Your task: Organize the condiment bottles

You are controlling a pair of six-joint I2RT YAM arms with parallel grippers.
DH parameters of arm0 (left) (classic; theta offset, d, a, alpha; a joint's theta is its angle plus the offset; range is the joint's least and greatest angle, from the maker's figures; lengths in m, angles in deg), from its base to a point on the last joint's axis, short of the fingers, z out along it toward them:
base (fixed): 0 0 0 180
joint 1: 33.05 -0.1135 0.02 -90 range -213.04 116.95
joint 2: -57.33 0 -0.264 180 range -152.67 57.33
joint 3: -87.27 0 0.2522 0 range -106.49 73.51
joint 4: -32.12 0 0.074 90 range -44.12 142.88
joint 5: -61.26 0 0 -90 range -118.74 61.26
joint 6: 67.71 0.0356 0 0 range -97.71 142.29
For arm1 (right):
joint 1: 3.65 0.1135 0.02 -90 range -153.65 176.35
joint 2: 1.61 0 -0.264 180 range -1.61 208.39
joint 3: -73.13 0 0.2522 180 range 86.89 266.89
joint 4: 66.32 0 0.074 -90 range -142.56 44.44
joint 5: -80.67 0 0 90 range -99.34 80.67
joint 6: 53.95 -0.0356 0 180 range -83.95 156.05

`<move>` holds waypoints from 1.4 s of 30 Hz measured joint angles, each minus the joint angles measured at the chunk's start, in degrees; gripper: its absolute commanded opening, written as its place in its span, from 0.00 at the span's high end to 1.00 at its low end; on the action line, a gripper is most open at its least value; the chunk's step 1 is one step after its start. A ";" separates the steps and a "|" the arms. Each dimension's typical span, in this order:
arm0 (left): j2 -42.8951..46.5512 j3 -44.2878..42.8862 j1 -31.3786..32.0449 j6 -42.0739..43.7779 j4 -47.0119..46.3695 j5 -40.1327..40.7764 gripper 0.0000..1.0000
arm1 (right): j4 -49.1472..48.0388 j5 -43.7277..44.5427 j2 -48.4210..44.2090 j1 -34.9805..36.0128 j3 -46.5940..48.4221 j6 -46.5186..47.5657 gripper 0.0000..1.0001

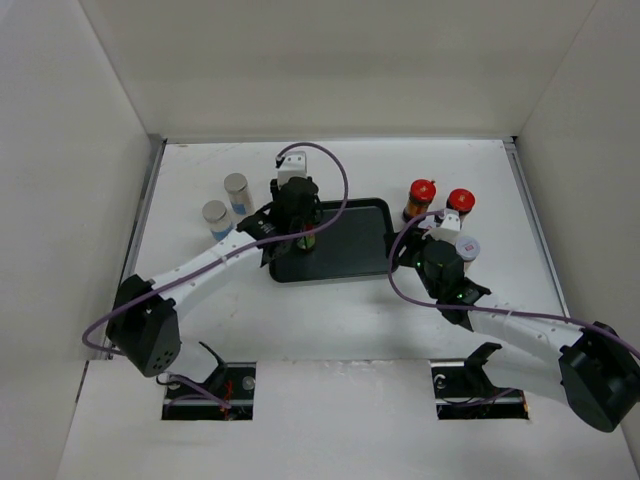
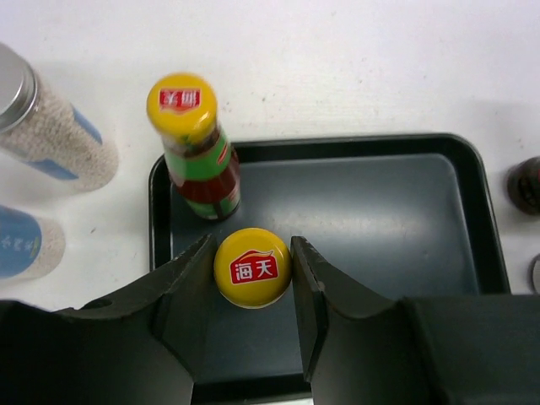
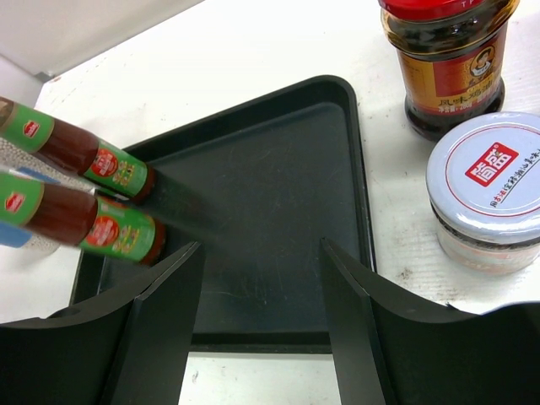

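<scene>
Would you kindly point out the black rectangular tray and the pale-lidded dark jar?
black rectangular tray (image 3: 278,219), right wrist view, bare floor.
pale-lidded dark jar (image 3: 489,171), right wrist view, top of lid.

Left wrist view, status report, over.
Left gripper shut on yellow-capped bottle just above black tray; second bottle beside it. Right gripper open, empty. Nothing blocking.

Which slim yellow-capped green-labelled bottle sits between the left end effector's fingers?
The nearer bottle, cap end-on inside the left end effector; the other bottle stands free beyond it in the black rectangular tray.

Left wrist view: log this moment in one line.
left gripper: astride yellow-capped bottle cap, grip unclear | bottle: upright just above tray | right gripper: open, empty
</scene>
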 measured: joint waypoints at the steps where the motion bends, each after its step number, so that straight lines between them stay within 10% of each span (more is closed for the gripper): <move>1: -0.94 -1.07 -0.26 0.22 -0.22 -0.17 0.82 | 0.00 0.00 0.00 0.00 0.00 0.00 0.37; 14: -12.63 -10.25 -4.37 2.78 -5.53 -2.89 0.79 | 0.00 -0.31 0.00 -0.02 0.00 -0.02 0.37; 29: -13.94 -11.02 -4.28 4.26 -14.88 -3.34 0.15 | 0.00 -0.81 -0.07 -0.04 0.00 0.00 0.34; 35: -7.52 -7.37 -1.29 4.70 -18.51 -3.28 0.07 | 0.04 -0.98 -1.36 -0.17 0.00 0.33 0.77; 39: 1.51 -1.25 2.32 6.12 -24.35 -3.32 0.07 | 0.09 -0.74 -2.97 -0.17 0.00 0.50 0.81; 42: 9.40 4.33 5.16 7.19 -30.01 -3.17 0.40 | 0.48 0.17 -4.57 -0.46 -0.02 0.55 0.78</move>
